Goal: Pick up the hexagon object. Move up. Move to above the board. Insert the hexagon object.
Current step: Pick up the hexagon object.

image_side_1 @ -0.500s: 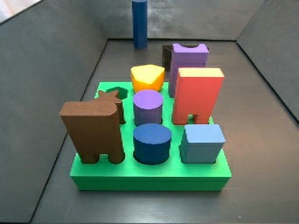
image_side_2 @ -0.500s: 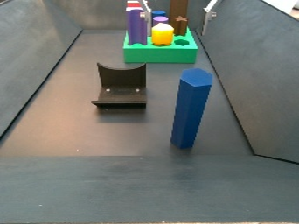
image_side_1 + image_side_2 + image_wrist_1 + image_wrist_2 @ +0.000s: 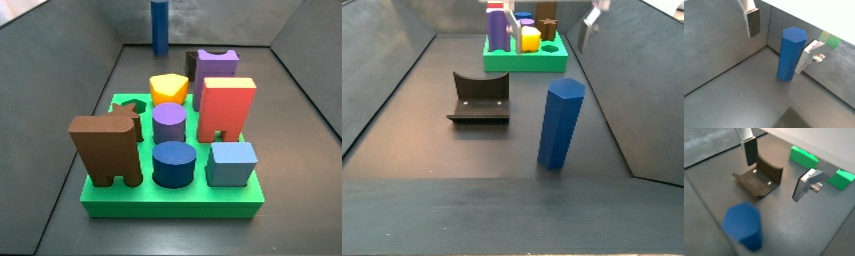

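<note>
The hexagon object (image 3: pixel 560 124) stands upright on the dark floor, well apart from the board (image 3: pixel 525 60), which lies toward 12 o'clock from it in this side view and carries the coloured blocks. The fixture (image 3: pixel 478 98) is at about 10 o'clock from the rod. The gripper (image 3: pixel 784 37) is released, its silver fingers (image 3: pixel 753 22) wide apart and holding nothing; one finger is just beside the rod in a wrist view. No writing or label can be read anywhere
</note>
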